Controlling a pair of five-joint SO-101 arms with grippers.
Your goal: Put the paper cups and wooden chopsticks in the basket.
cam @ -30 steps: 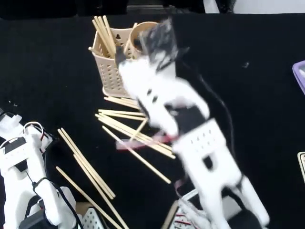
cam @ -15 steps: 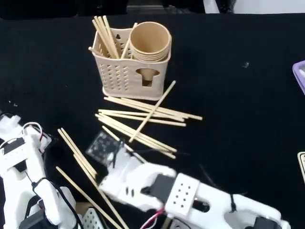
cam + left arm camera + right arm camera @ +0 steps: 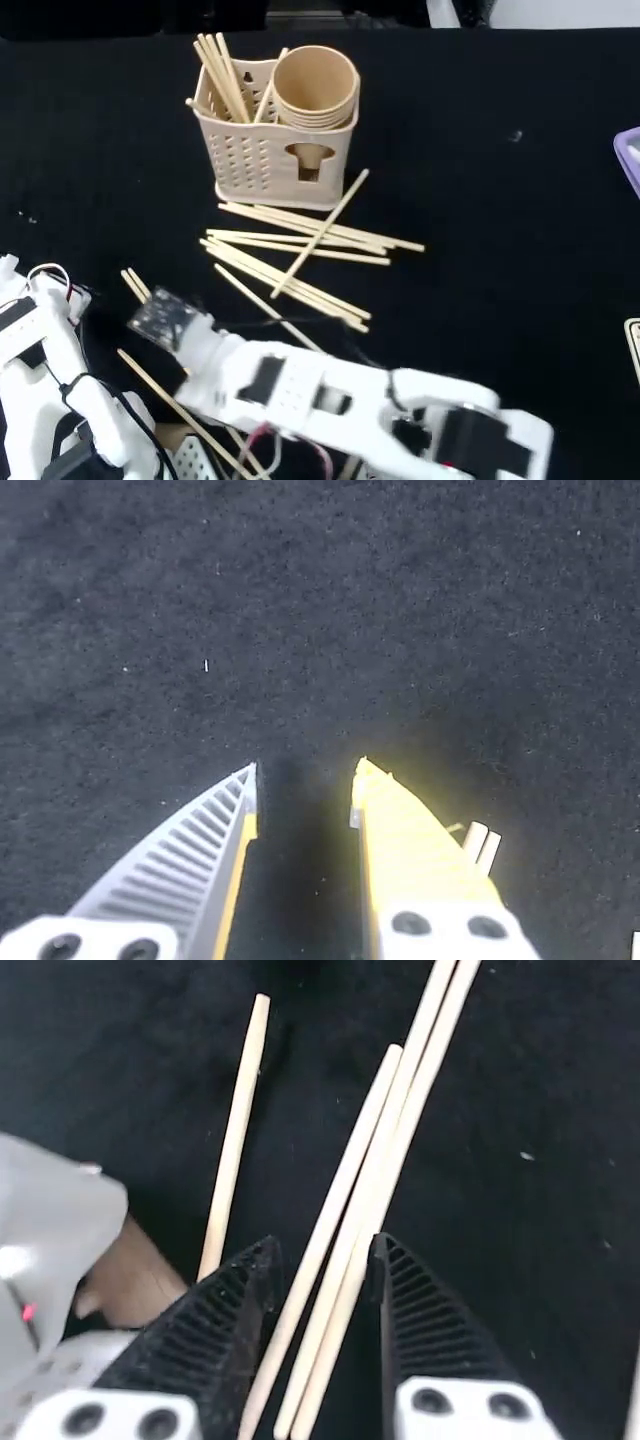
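1. Right gripper [image 3: 322,1248]: fingers apart, straddling three wooden chopsticks [image 3: 375,1185] lying on the black table [image 3: 520,250].
2. Left gripper [image 3: 306,770]: fingers apart, above the table.
3. Paper cups [image 3: 315,85] sit stacked inside the basket [image 3: 262,165]; loose chopsticks [image 3: 300,245] lie just beside it.

Black cloth [image 3: 520,300] under the right gripper [image 3: 155,308] and all around it; white perforated piece [image 3: 190,460] near it, at the table's front edge; purple object [image 3: 630,160] well apart from it, at the cloth's side edge; pale speck [image 3: 515,135] also well apart.
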